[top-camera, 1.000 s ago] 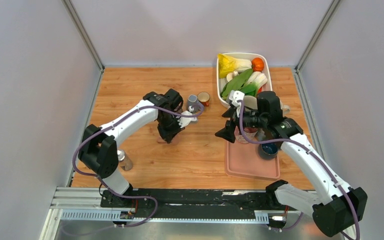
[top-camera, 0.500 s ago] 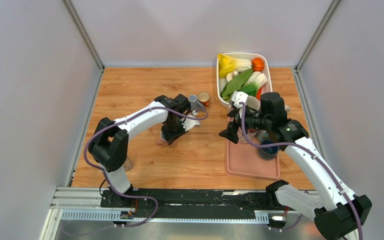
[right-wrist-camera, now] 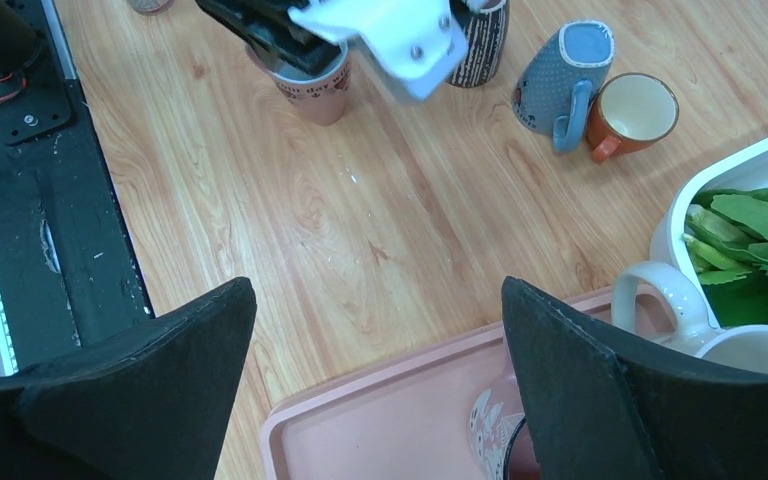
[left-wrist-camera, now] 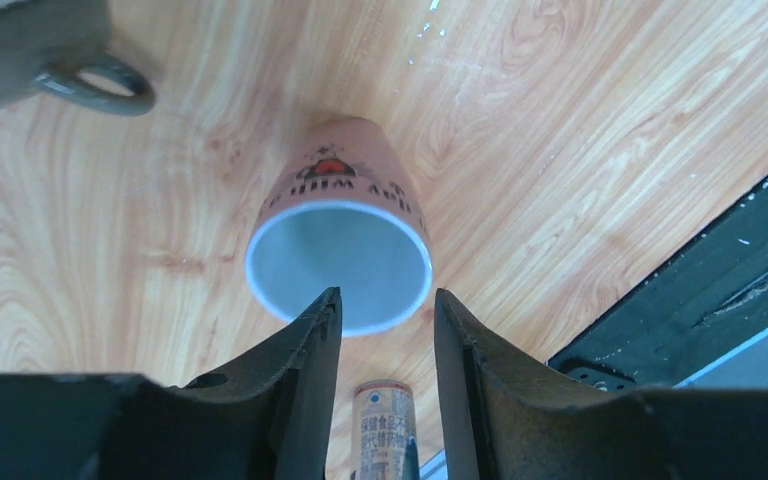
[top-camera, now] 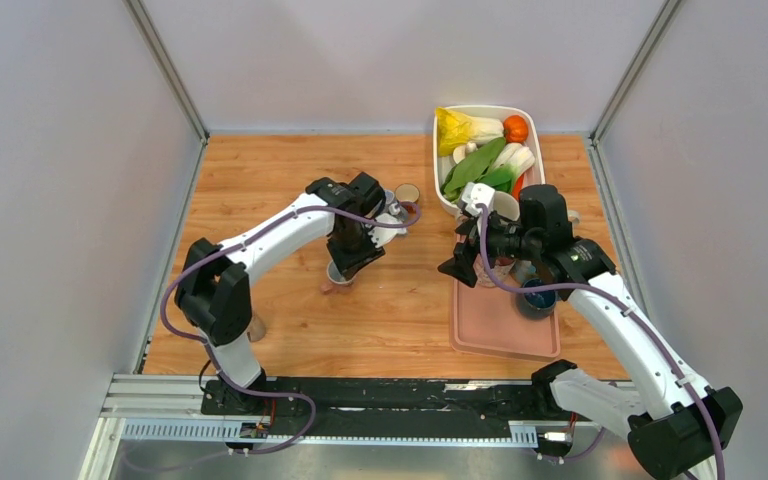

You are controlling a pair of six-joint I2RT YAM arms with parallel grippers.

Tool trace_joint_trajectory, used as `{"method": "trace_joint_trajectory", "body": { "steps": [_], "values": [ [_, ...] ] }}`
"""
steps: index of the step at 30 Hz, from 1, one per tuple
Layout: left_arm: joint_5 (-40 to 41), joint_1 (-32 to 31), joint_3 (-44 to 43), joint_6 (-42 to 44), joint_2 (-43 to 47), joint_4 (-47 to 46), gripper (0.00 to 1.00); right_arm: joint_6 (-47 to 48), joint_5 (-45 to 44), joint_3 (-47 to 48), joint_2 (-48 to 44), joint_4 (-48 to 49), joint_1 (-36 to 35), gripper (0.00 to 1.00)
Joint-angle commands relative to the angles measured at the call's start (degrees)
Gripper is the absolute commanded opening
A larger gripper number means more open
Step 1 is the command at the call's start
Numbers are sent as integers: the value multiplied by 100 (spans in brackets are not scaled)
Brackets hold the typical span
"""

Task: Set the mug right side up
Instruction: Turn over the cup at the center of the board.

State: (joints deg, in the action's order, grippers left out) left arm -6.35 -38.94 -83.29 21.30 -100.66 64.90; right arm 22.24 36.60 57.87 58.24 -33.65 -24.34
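Observation:
The pink mug (left-wrist-camera: pixel 332 185) stands upright on the wooden table, its white inside facing up; it also shows in the top view as the mug (top-camera: pixel 337 276) and in the right wrist view as the mug (right-wrist-camera: pixel 317 92). My left gripper (left-wrist-camera: pixel 385 296) hovers just over its near rim, open, one finger over the mouth and one outside the wall, gripping nothing. In the top view the left gripper (top-camera: pixel 352 256) hides most of the mug. My right gripper (right-wrist-camera: pixel 378 300) is wide open and empty above the left edge of the pink tray (right-wrist-camera: pixel 400 425).
A grey-blue mug (right-wrist-camera: pixel 560 70) stands beside an orange mug (right-wrist-camera: pixel 632 110) and a dark striped cup (right-wrist-camera: pixel 485 40). A white mug (right-wrist-camera: pixel 680 300) sits on the tray. A white tub (top-camera: pixel 438 165) of vegetables stands at the back right. A small can (left-wrist-camera: pixel 385 430) stands near the left arm's base.
The left wrist swung over the pink mug and its jaws opened, holding nothing; the mug stands on the table. The right arm barely moved.

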Motion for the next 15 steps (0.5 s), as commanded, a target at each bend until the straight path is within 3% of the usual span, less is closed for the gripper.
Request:
{"method": "trace_joint_trajectory", "body": {
  "steps": [1, 6, 11, 15],
  "values": [
    [40, -2, -287, 100, 742, 385, 47, 72, -86, 171, -23, 61, 6, 97],
    [414, 383, 211, 228, 1198, 323, 50, 114, -108, 181, -24, 46, 76, 98],
    [128, 1023, 773, -405, 1364, 191, 50, 113, -71, 172, -3, 38, 127, 98],
    [-70, 1054, 1337, -656, 1655, -432, 51, 135, -23, 192, 70, 51, 130, 98]
  ]
}}
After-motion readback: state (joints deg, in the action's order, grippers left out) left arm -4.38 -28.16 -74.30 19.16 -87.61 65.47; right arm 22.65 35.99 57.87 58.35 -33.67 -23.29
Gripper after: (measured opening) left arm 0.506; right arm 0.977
